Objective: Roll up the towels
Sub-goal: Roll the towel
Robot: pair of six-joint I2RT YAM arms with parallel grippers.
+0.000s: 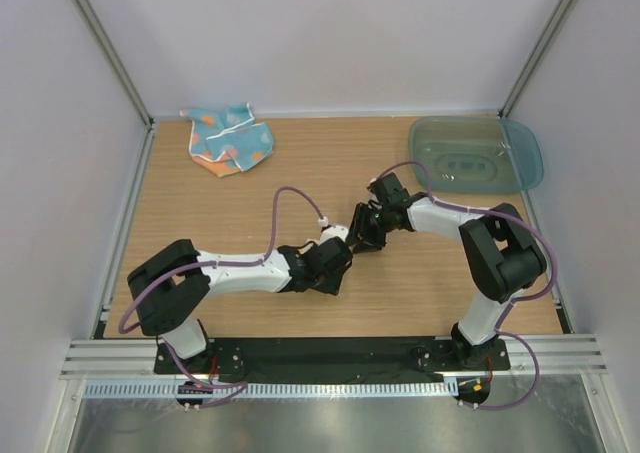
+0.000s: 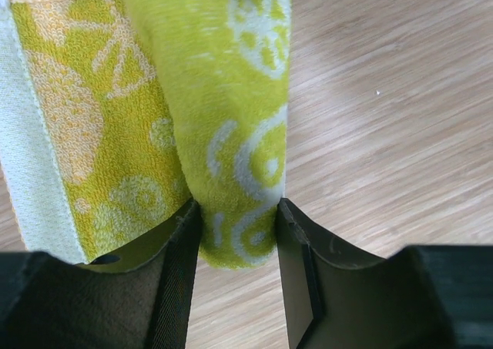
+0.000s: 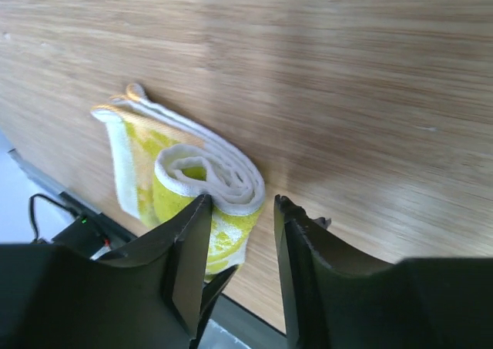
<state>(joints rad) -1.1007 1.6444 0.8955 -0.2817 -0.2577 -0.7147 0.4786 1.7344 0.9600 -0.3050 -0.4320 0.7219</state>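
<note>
A green and yellow patterned towel (image 2: pixel 239 133) is partly rolled, with a flat tail (image 2: pixel 85 125) still spread beside the roll. My left gripper (image 2: pixel 235 218) is part open around one end of the roll. In the right wrist view the roll (image 3: pixel 212 183) lies on the wood, and my right gripper (image 3: pixel 239 203) stands open around its other end. The left finger touches the roll and the right finger is a little apart. In the top view both grippers, left (image 1: pixel 335 256) and right (image 1: pixel 363 233), meet at mid-table and hide this towel. A crumpled blue patterned towel (image 1: pixel 230 140) lies at the far left.
A translucent teal bin (image 1: pixel 475 153) sits at the far right corner of the wooden table (image 1: pixel 220 213). White walls and metal posts enclose the table. The near metal rail (image 1: pixel 330 358) carries both arm bases.
</note>
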